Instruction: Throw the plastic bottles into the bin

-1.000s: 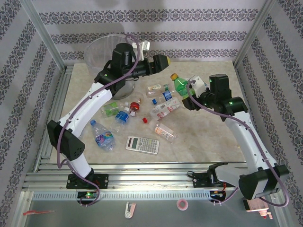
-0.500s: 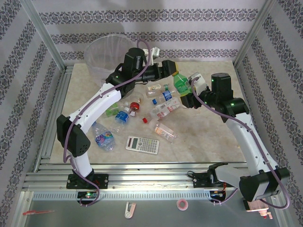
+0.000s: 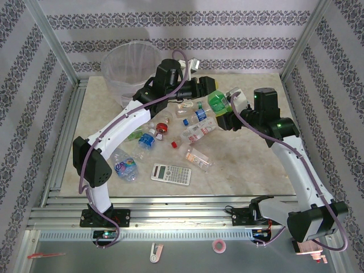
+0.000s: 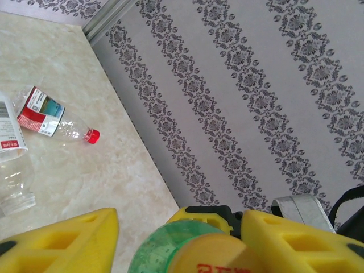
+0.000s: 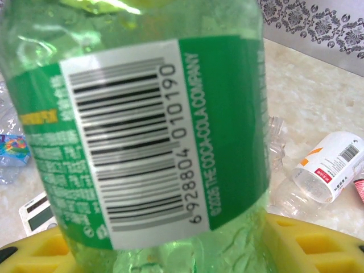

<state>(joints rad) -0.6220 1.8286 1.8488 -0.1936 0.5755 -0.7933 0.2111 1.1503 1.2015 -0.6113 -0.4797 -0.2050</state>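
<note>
The green bottle [image 5: 170, 142] wears a green label with white lettering and a white panel of black barcode bars. Its cap [image 4: 210, 259] is orange-yellow with red print. The left gripper [image 4: 179, 233] and right gripper [image 5: 170, 253] have bright yellow fingers. A clear bottle [image 4: 54, 119] has a red cap and a red, white and blue label. The desk [image 3: 244, 165] is cream marble. The bin [image 3: 116, 65] is translucent grey. The walls [image 3: 170, 23] carry dark damask stripes on pale lilac.

Bin [image 3: 128, 65] stood open from above, left arm [image 3: 122, 122] crossed beside it, raised green bottle [image 3: 216, 102] crowded rear centre, scattered bottles [image 3: 196, 132] and calculator [image 3: 170, 173] cluttered mid-table, bare table [image 3: 244, 165] lay front right.
</note>
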